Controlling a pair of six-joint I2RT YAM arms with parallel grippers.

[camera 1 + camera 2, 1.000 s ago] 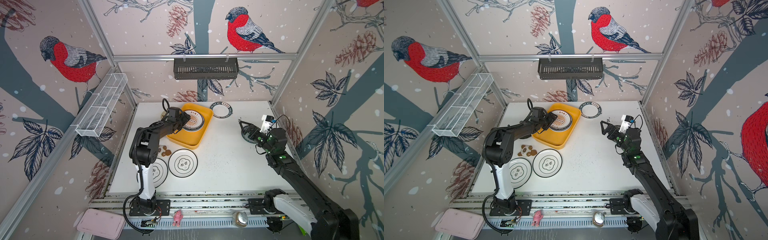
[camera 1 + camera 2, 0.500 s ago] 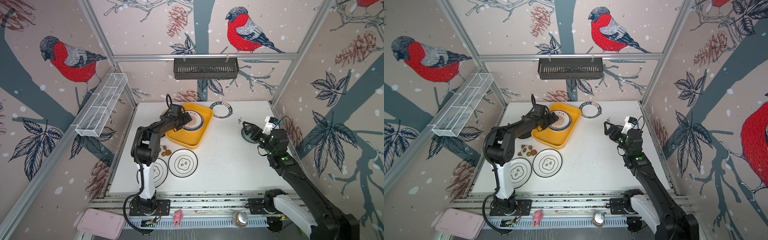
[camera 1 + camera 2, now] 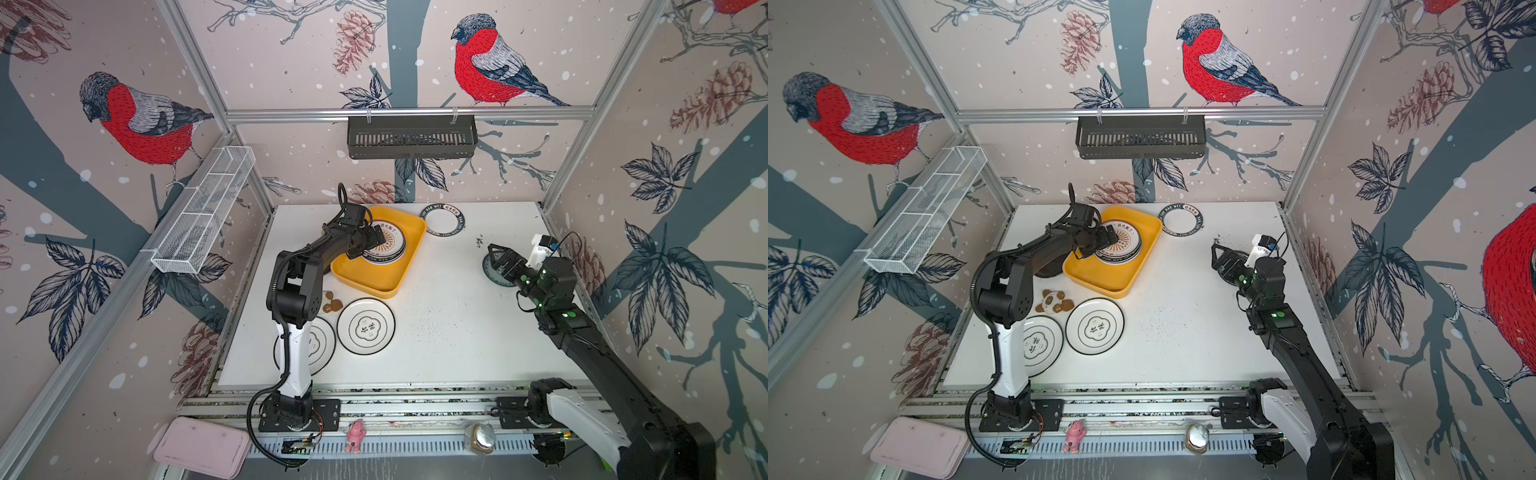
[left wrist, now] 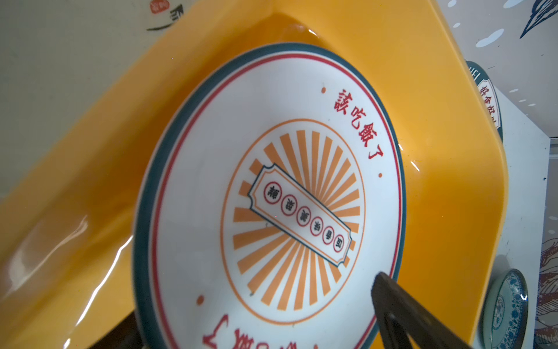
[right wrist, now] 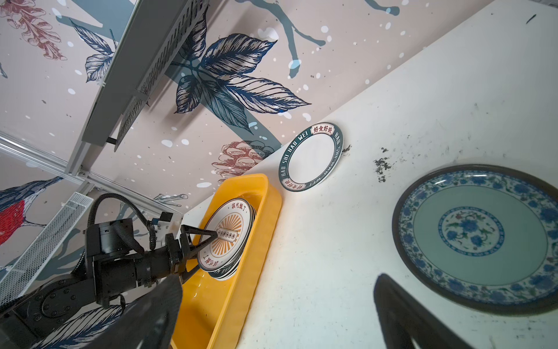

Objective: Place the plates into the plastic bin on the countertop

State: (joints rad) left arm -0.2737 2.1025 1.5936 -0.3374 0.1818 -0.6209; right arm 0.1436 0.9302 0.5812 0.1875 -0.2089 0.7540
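Orange sunburst plate (image 4: 290, 211) tops a short stack inside the plastic bin (image 3: 368, 286). The left gripper (image 3: 368, 245) straddles the stack's rim with its jaws spread wide. One finger (image 4: 401, 308) is above the plate's face, and it grips nothing. Just past the bin's far corner lies a lettered-band plate (image 3: 442, 219). On the near side are a panda toy (image 3: 1054, 301) and two black-rimmed white plates (image 3: 365, 326), one partly under the left arm. The right gripper (image 3: 494, 259), equally wide and empty, hovers over a teal patterned plate (image 5: 480, 235) near the right edge. The white speckled countertop (image 3: 449, 332) lies bare through the middle. Bird-papered walls close three sides, and a black slotted basket (image 3: 411, 137) hangs on the back one.
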